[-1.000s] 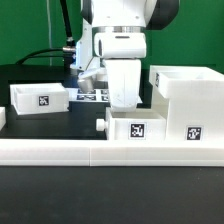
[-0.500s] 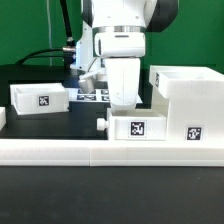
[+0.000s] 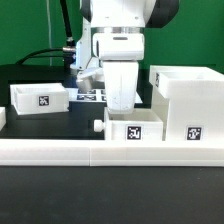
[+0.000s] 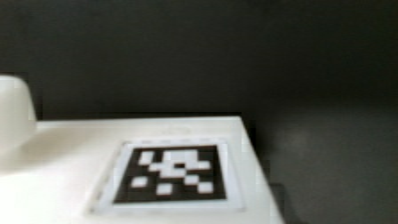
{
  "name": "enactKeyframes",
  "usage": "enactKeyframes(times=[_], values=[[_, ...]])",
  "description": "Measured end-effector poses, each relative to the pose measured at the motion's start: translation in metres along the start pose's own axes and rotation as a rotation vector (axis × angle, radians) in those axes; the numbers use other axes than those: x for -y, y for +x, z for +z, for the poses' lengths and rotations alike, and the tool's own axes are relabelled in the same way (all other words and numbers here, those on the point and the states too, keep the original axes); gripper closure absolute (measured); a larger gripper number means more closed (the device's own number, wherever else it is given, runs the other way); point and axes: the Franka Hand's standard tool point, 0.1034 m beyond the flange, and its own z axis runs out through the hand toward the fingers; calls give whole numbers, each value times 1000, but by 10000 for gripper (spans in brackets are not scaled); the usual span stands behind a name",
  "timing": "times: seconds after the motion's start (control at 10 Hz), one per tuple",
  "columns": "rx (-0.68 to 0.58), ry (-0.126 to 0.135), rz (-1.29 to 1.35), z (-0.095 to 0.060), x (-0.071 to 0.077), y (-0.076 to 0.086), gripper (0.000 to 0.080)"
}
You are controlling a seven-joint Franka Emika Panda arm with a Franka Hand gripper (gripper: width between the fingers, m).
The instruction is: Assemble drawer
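Observation:
A shallow white drawer tray [image 3: 132,129] with a square tag and a knob [image 3: 98,127] sits front and centre, just behind the border rail. My gripper [image 3: 121,109] reaches straight down into it; its fingertips are hidden by the tray's wall, and it appears closed on that wall. The wrist view shows the tray's tag [image 4: 173,172] close up on white plastic [image 4: 71,150], with no fingers in sight. The tall open box [image 3: 186,100] stands at the exterior view's right. A second tray [image 3: 40,97] sits at the left.
The long low white border rail [image 3: 90,151] runs along the front. The marker board [image 3: 92,96] lies flat behind the arm. A rounded white shape [image 4: 15,110] shows at the wrist view's edge. Dark table top lies between the left tray and the arm.
The centre tray has shifted slightly toward the exterior view's left and a little lower, together with my gripper. The box and the left tray have not moved.

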Motion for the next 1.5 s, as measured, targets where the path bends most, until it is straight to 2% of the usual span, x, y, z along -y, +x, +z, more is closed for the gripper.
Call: enactKeyframes(times=[0.1, 0.2, 0.3, 0.6, 0.7, 1.4, 1.5], values=[[0, 4, -4, 0, 0, 2, 758], [10, 45, -17, -1, 0, 2, 758], [16, 59, -23, -1, -1, 2, 758], [17, 64, -19, 0, 1, 0, 758], [19, 78, -22, 0, 1, 0, 758], [24, 81, -57, 1, 0, 2, 757], [22, 70, -52, 0, 0, 1, 757]])
